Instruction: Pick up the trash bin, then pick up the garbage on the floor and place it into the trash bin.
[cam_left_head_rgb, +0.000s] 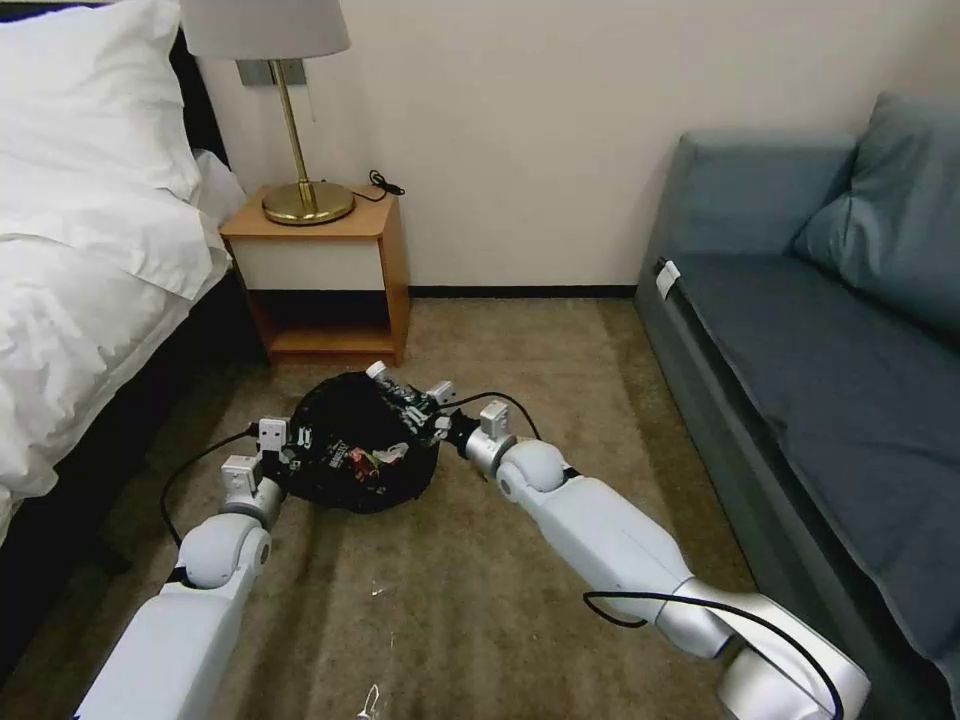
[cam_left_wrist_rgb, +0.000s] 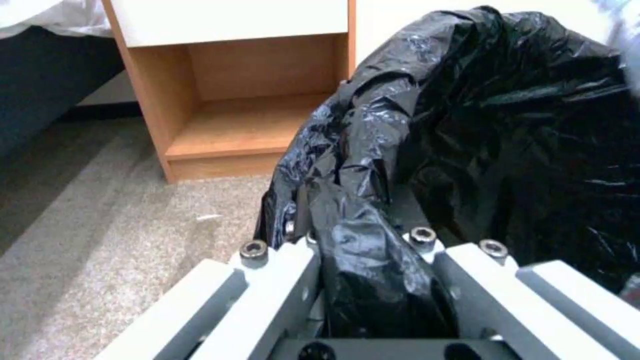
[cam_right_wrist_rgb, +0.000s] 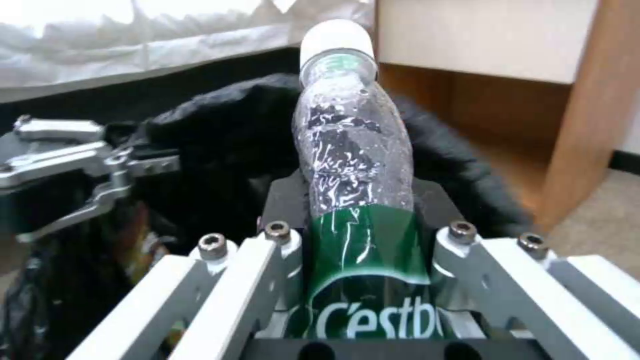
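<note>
So yeah, this looks pretty far along. Biggest thing first: the floor (cam_left_head_rgb: 560, 380), that beige carpet filling the lower middle of the head view, looks nearly bare, just a few tiny specks near the bottom centre that I can't make out. The trash bin (cam_left_head_rgb: 350, 445) sits left of centre in that view, just below the nightstand (cam_left_head_rgb: 325, 275), and its black bag liner (cam_left_wrist_rgb: 507, 125) is bunched over the rim. Some colourful litter (cam_left_head_rgb: 365, 458) already shows inside the bin, so my guess is most of the garbage is in and the bottle is what's left. The left tool (cam_left_wrist_rgb: 373, 270) is clenched on a fold of that liner at the bin's left edge, holding the bin. The right tool (cam_right_wrist_rgb: 367, 250) comes in from the right and is grasping the green bottle (cam_right_wrist_rgb: 353, 165) around its label, white cap pointing away from the wrist. In the right wrist view the bottle's neck hangs over the black bag, so it seems right at the bin's mouth, not dropped in yet.
</note>
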